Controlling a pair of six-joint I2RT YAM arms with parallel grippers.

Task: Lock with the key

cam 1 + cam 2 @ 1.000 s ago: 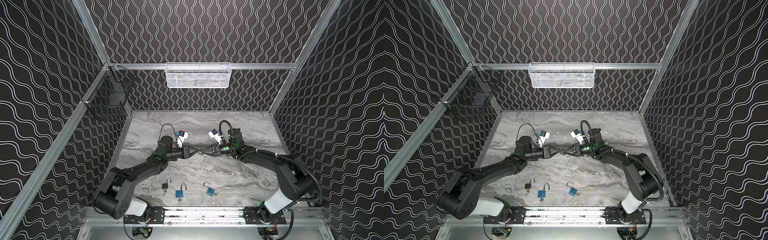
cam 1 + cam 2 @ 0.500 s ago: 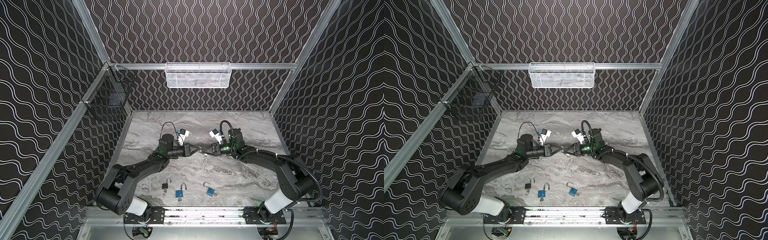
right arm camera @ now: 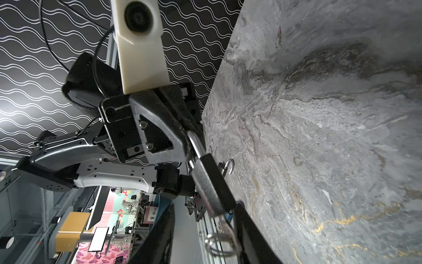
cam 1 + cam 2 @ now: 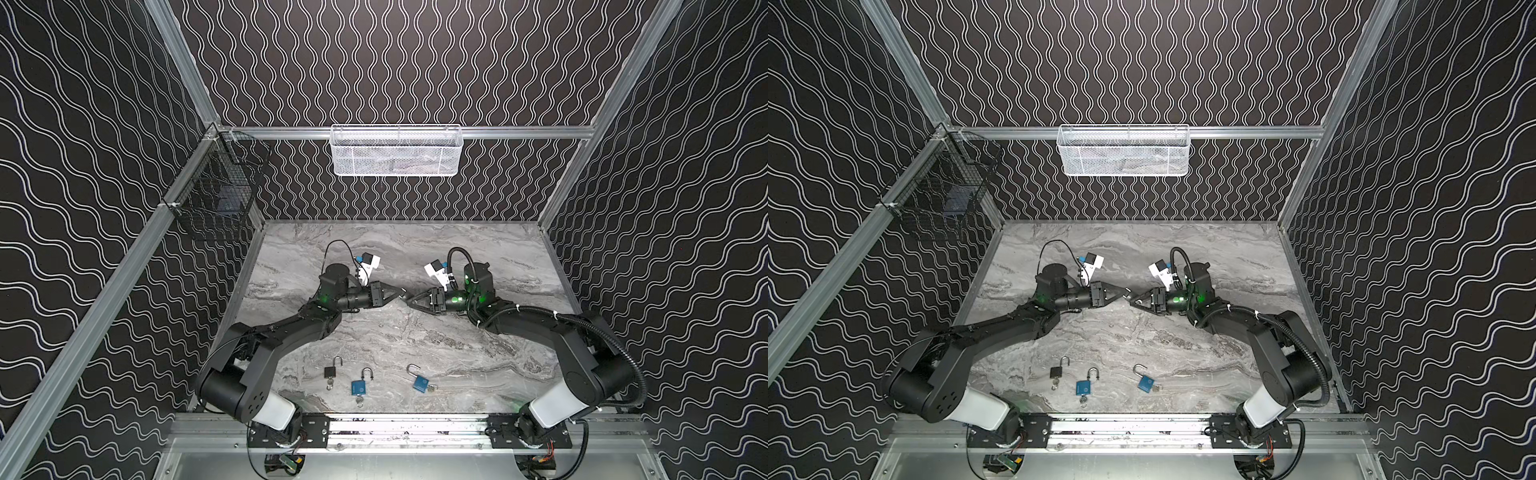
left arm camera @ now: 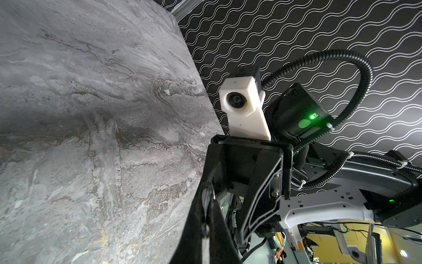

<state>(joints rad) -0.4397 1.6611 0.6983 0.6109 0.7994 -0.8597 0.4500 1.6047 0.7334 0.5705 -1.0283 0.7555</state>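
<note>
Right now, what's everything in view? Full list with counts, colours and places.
held padlock: 1, dark body with a silver shackle, in the air over mid-table between the two grippers
key ring: 1, silver, hanging at the held padlock's base
black padlock: 1, black, front of the table, leftmost of three
blue padlocks: 2, blue, front of the table, right of the black one; second here
white mesh basket: 1, white, on the back rail
black wire basket: 1, black, on the left rail, something dark inside
table: 1, grey marble
left gripper: 1, black, shut on the held padlock's shackle
right gripper: 1, black, open, at the padlock's key end
</note>
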